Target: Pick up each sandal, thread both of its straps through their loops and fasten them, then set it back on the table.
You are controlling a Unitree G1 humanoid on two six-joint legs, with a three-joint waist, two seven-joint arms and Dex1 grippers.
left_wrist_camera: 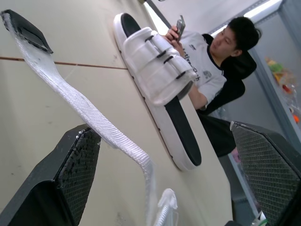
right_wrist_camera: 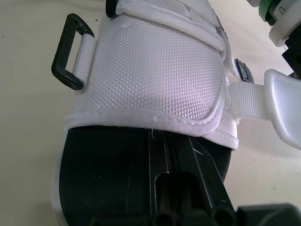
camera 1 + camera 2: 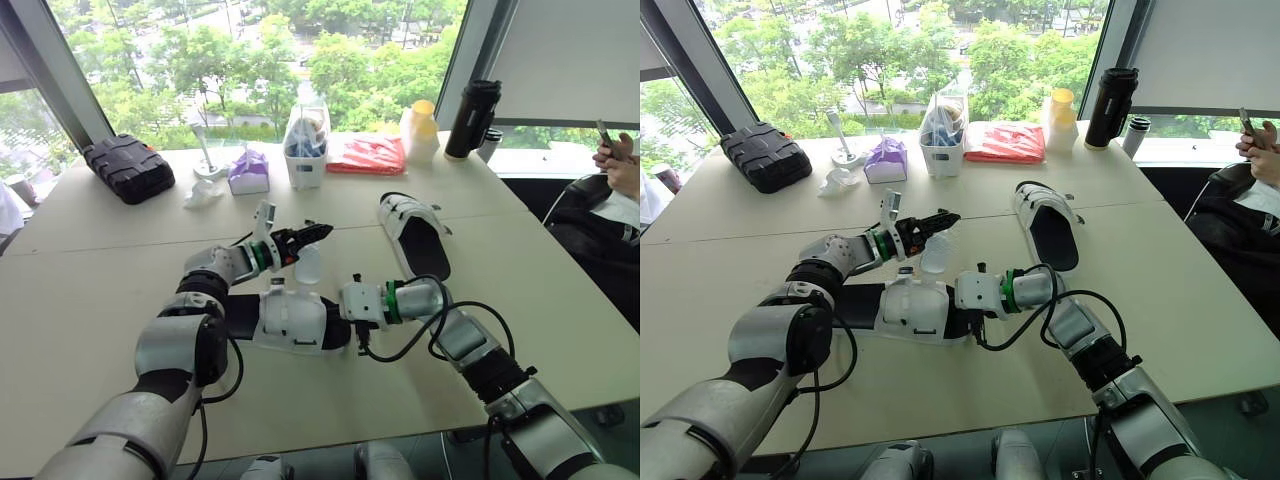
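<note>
Scanning beige table (image 3: 100,300): black-soled sandal with white woven upper (image 3: 290,320) lying flat mid-table. Probably light, sole stiffish. Right gripper (image 3: 345,318) at sole end, grip unreadable. Left gripper (image 3: 318,235) spread wide around floppy white webbing strap (image 1: 80,106); best pinched near black tip (image 1: 26,28).

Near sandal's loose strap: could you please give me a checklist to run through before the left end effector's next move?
1. Loose strap runs between the left end effector's fingers: ok.
2. Those fingers closed on the strap: not ok, they stand wide apart.
3. Right end effector at the near sandal, over its footbed: ok. How firmly it holds: cannot tell.
4. Black loop on the sandal's side empty and unobstructed: ok.
5. Far sandal lying apart from the work: ok.
</note>
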